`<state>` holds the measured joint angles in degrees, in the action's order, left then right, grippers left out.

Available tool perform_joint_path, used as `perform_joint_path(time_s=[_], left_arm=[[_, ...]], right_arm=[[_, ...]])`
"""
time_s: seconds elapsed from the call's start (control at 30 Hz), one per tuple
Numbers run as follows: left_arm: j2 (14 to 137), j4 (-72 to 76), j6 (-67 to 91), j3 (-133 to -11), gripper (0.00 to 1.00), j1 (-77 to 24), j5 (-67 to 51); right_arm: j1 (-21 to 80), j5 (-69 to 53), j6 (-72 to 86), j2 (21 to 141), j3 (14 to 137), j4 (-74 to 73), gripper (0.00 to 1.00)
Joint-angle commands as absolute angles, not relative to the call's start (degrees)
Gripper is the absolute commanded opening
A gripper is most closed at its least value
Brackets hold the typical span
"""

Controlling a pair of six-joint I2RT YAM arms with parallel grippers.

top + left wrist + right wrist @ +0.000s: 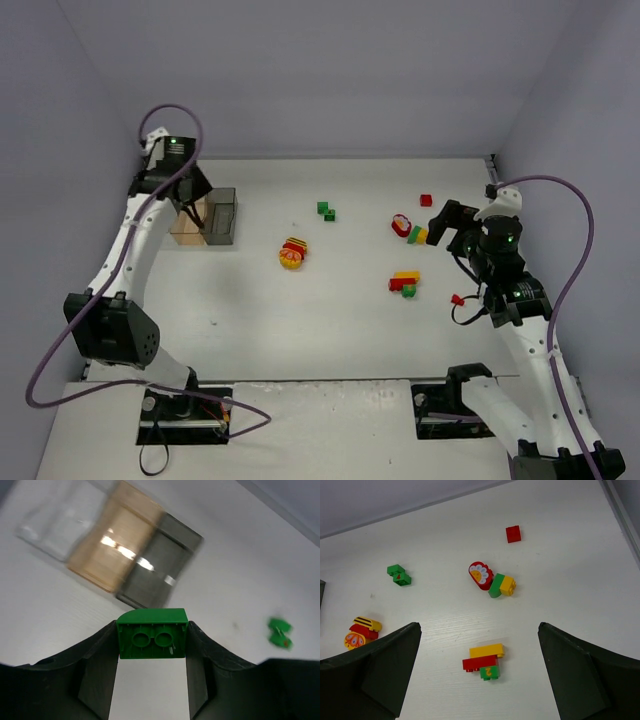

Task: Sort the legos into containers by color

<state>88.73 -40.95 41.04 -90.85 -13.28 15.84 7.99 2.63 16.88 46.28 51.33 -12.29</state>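
green lego [152,641], glossy and round-topped, sits clamped in the left hand [152,630]; right hand [479,630] gapes.

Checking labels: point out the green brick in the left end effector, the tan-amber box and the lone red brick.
Green plastic brick [152,639]: left wrist view, hollow underside.
Tan-amber see-through square box [112,555]: left wrist view, bare inside.
Lone red square plastic brick [513,533]: right wrist view, top face.

Top camera looked down from behind the bases [180,405], whole table [330,320] in frame. Left wrist view hung close above the boxes [115,555], blurred, perhaps tilted. Right wrist faced down on legos [484,661] the top view shared.
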Motion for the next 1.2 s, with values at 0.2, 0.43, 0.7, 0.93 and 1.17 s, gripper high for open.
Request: perform_joint_path(time_s=[0.2, 0.43, 0.7, 0.93, 1.17], left_arm=[[99.8, -39.6, 34.1, -97.7, 0.12, 6.4, 15.3], [111.6, -38.0, 31.0, -104.2, 0.17, 11.4, 14.1], [117.7, -39.0, 29.5, -108.7, 0.49, 12.6, 12.2], [119.0, -40.4, 29.5, -109.7, 0.68, 12.7, 12.3], [112.6, -39.7, 27.3, -109.3, 0.69, 6.3, 8.7]], right_arm=[[8.3, 1.0, 16.2, 46.3, 52.6, -9.9, 1.0], [8.3, 0.7, 15.6, 46.3, 51.2, -9.9, 1.0], [8.3, 0.8, 14.9, 45.6, 50.4, -10.2, 1.0], [8.3, 0.9, 14.1, 45.4, 50.5, -10.4, 1.0], [8.3, 1.4, 14.0, 45.3, 50.4, -10.3, 1.0]])
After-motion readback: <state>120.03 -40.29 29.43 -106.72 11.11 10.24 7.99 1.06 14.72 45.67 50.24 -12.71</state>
